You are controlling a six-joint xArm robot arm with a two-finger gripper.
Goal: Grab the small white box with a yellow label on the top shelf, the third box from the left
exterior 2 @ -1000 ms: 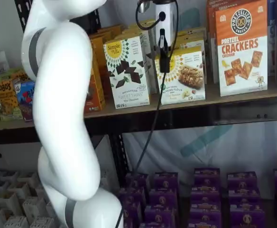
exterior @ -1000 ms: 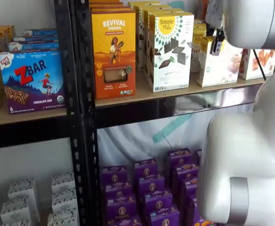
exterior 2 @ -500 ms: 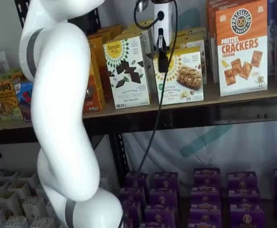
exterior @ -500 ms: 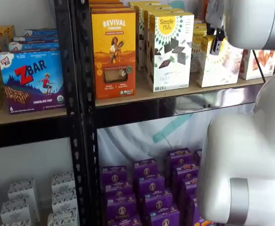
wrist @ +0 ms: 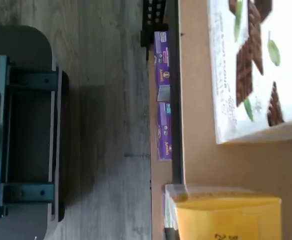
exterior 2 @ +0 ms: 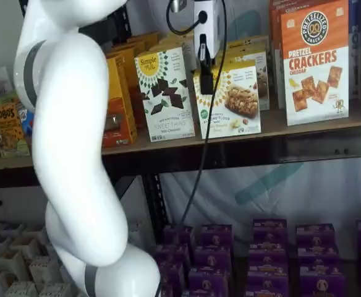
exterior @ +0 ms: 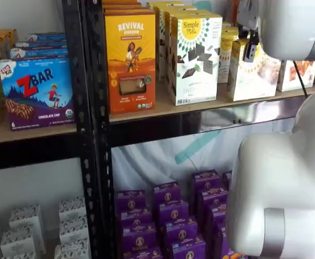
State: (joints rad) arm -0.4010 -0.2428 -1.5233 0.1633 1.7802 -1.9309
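The small white box with a yellow label (exterior 2: 230,99) stands on the top shelf, right of the Simple Mills Sweet Thins box (exterior 2: 165,93). It shows in both shelf views (exterior: 253,73). My gripper (exterior 2: 204,65) hangs from above with its black fingers closed on the box's upper left part, and the box leans slightly. In a shelf view a black finger (exterior: 250,51) lies over the box's front top edge. In the wrist view the box's yellow top (wrist: 228,217) shows close up beside the Sweet Thins box (wrist: 258,70).
An orange Revival box (exterior: 130,59) and a Pretzel Crackers box (exterior 2: 313,62) flank this part of the shelf. Several purple boxes (exterior 2: 264,247) fill the shelf below. The white arm (exterior 2: 75,154) stands in front. The shelf's front edge (exterior 2: 242,148) is dark metal.
The gripper and the yellow-label box have moved together a little to the left and toward the shelf's front edge, and the box now leans slightly.
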